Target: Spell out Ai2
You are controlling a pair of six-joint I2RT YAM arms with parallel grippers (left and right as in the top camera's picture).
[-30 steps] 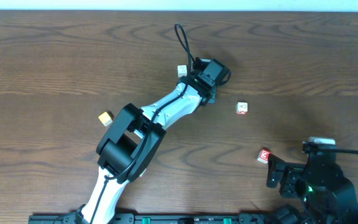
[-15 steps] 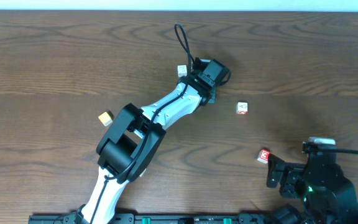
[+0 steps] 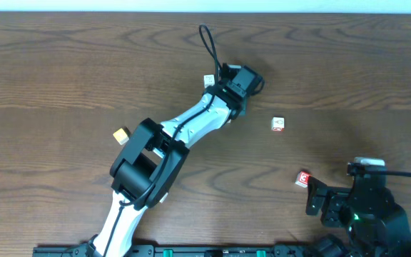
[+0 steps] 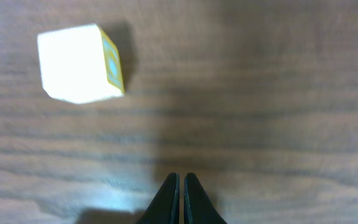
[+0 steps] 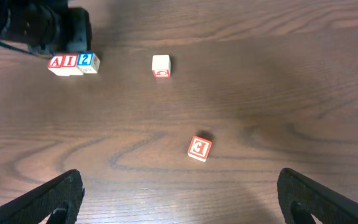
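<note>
In the right wrist view three blocks stand in a row reading A (image 5: pixel 56 62), I (image 5: pixel 70 61), 2 (image 5: pixel 87 61), right beside my left gripper (image 5: pixel 36 25). In the overhead view that row is hidden under my left gripper (image 3: pixel 237 86). In the left wrist view its jaws (image 4: pixel 180 185) are shut and empty over bare wood, and a white block with a yellow side (image 4: pixel 79 62) lies up and to the left. My right gripper (image 5: pixel 179 186) is open wide and empty near the table's front right (image 3: pixel 318 201).
A white block with red print (image 3: pixel 278 124) lies right of the left gripper and also shows in the right wrist view (image 5: pixel 161 65). A red "3" block (image 3: pixel 303 178) (image 5: pixel 199 148) lies near the right gripper. A white block (image 3: pixel 209 81) and a tan block (image 3: pixel 122 135) lie by the left arm.
My left gripper has shifted slightly up and left in the overhead view. The right arm and the loose blocks have not moved.
</note>
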